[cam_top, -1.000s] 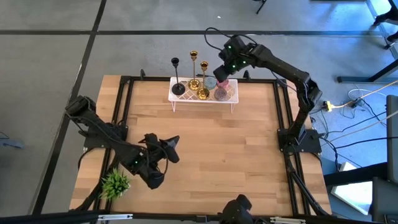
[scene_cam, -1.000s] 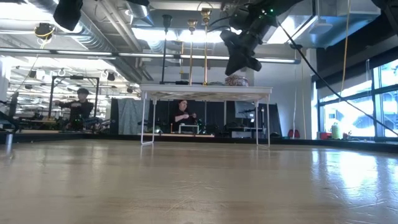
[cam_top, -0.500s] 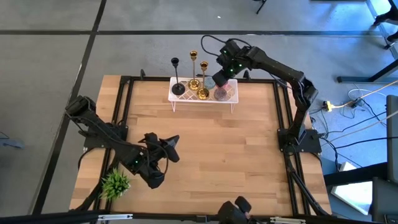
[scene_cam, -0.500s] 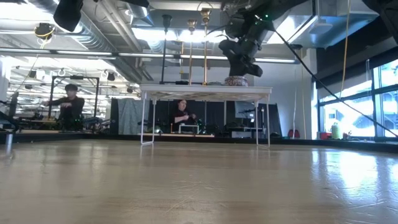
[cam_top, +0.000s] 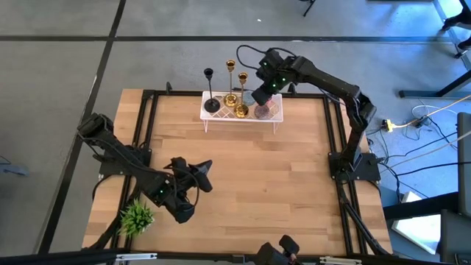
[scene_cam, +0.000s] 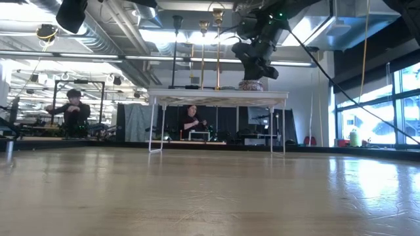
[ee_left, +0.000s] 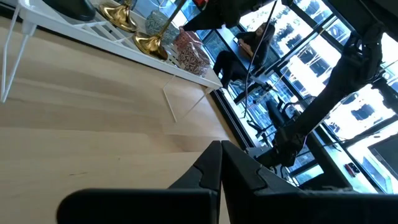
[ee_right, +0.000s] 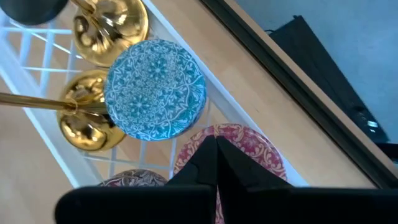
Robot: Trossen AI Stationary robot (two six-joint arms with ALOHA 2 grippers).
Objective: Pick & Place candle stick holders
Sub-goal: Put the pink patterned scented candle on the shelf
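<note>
High view: white wire rack point(cam_top: 243, 116) at far edge of wooden table point(cam_top: 243, 177). On rack, toward its left end: black candle stick holder point(cam_top: 210, 92), upright, then two gold candle stick holders point(cam_top: 230, 82) point(cam_top: 241, 93), also upright, just beside one another. Toward the rack's right end, round patterned pieces, partly hidden under right arm.

Right gripper point(cam_top: 257, 96) poised over the rack just right of the gold pair, fingers pressed together, nothing pinched. Right wrist view: closed fingertips point(ee_right: 214, 152) above a red patterned disc point(ee_right: 249, 152); teal patterned disc point(ee_right: 155, 90) beside it, overlapping edge of one gold base point(ee_right: 87, 121); second gold base point(ee_right: 112, 25) next to that one. Contact between fingertips and red disc: cannot tell.

Left gripper point(cam_top: 202, 177) parked near front-left of table, well apart from rack, fingers pressed together, empty. Small green plant point(cam_top: 137, 216) at front-left corner, near left arm.

Low view: rack on thin white legs point(scene_cam: 216, 98), all three stems standing above it, right gripper point(scene_cam: 259, 69) just over the rack top beside a patterned piece point(scene_cam: 250, 84). Two people point(scene_cam: 72, 111) point(scene_cam: 193, 123) in the room behind.
</note>
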